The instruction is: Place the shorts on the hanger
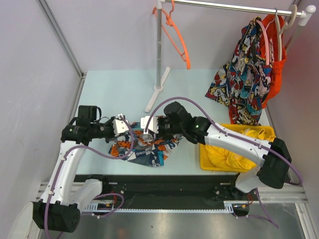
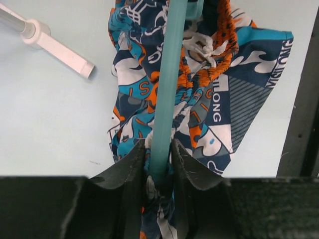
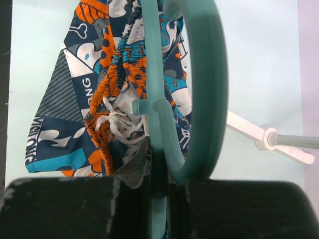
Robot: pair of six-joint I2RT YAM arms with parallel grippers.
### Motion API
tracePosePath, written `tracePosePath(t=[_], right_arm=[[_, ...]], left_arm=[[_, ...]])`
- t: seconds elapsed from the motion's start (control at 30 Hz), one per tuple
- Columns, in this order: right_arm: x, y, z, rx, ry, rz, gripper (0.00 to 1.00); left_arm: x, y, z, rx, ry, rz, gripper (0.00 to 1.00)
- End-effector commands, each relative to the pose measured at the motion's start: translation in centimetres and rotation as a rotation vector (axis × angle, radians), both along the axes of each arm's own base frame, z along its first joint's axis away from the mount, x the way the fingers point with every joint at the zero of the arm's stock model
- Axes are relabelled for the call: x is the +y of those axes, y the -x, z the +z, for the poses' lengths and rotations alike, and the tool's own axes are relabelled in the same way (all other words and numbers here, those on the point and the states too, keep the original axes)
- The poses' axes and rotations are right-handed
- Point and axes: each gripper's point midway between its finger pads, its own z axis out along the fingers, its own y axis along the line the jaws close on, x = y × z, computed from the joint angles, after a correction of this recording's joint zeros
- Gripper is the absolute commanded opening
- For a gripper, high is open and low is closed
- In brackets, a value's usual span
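**Holding the Hanger at Two Points, Shorts Bunched Against It**

Clamps the left claw (image 2: pixel 158 149) on the hanger (image 2: pixel 168 74), both fingers pressed to the straight teal bar, with a fold of the shorts (image 2: pixel 239 94) caught in beside it. Closes the right claw (image 3: pixel 158 162) on the same hanger at the foot of its hook, one finger plainly tight against the stem, the other hidden behind the claw's own body. Reads as a two-point hold, likely meant to stop the thin plastic twisting or swinging while cloth is worked along it.

Finds the shorts heaped on the table (image 1: pixel 119 89) near its front edge, between and under the two claws, with waist and white drawstring bunched right against the bar. Shows the bar lying across the top of the heap. Cannot tell whether it passes through a leg or the waist, or only rests over the cloth. Looks like mid-threading, with the hanging proper not yet done.

Leaves everything else well apart: orange hanger (image 1: pixel 177 40) and comic-print shorts (image 1: pixel 244 79) up on the rail (image 1: pixel 234 7) at the back, yellow garment (image 1: pixel 224 154) in the bin (image 1: pixel 203 159) to the right. Puts the rail's white foot (image 2: pixel 60 50) near the heap but not touching.

Calls next for spreading the waist along the bar with the right claw letting go and the left keeping its pinch. Risks dragging the whole heap along, with that fold trapped in the left claw.
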Motion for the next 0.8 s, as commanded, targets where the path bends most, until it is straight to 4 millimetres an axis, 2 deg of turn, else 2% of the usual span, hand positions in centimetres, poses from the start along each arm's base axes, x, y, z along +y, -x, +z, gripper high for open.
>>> tracePosePath(t=[0.0, 0.03, 0.07, 0.1, 0.13, 0.2, 0.23, 0.3, 0.4, 0.53, 0.67, 0.77], right_arm=[[2.1, -0.5, 5.2, -0.077, -0.144, 0.034, 0.0], [2.0, -0.5, 5.1, -0.074, -0.138, 0.031, 0.0], [1.8, -0.6, 5.2, -0.073, -0.14, 0.024, 0.0], [1.1, -1.0, 5.2, -0.067, -0.133, 0.002, 0.0], [0.7, -1.2, 5.1, -0.056, -0.127, -0.014, 0.0], [-0.1, -1.5, 5.3, -0.052, -0.121, -0.034, 0.2], [-1.0, -2.0, 4.7, -0.033, -0.098, -0.063, 0.3], [-2.2, -2.4, 4.4, -0.016, -0.076, -0.088, 0.45], [-4.8, -3.4, 2.9, 0.023, -0.009, -0.125, 0.48], [-7.5, -4.8, 2.6, 0.038, 0.018, -0.152, 0.5], [-9.5, -5.7, 3.2, 0.002, 0.033, -0.162, 0.5], [-10.3, -5.8, 4.5, -0.039, 0.019, -0.155, 0.5]], left_arm=[[-2.0, 0.6, 1.4, 0.0, 0.093, -0.04, 0.27], [-2.0, 0.5, 1.4, -0.002, 0.09, -0.04, 0.22], [-2.0, 0.6, 1.2, 0.009, 0.092, -0.033, 0.09], [-1.8, 0.4, 0.9, 0.016, 0.087, -0.017, 0.0], [-1.7, 0.3, 0.8, 0.015, 0.083, -0.011, 0.0], [-1.6, 0.3, 0.8, 0.02, 0.088, -0.004, 0.0], [-1.6, 0.3, 0.9, 0.02, 0.095, -0.003, 0.0], [-1.8, 0.3, 1.3, 0.018, 0.117, -0.008, 0.01], [-1.9, 0.5, 1.8, 0.015, 0.13, -0.019, 0.0], [-2.1, 0.6, 2.2, 0.01, 0.136, -0.037, 0.0], [-2.1, 0.7, 2.3, 0.014, 0.128, -0.053, 0.0], [-1.8, 0.6, 1.9, 0.015, 0.102, -0.05, 0.0]])
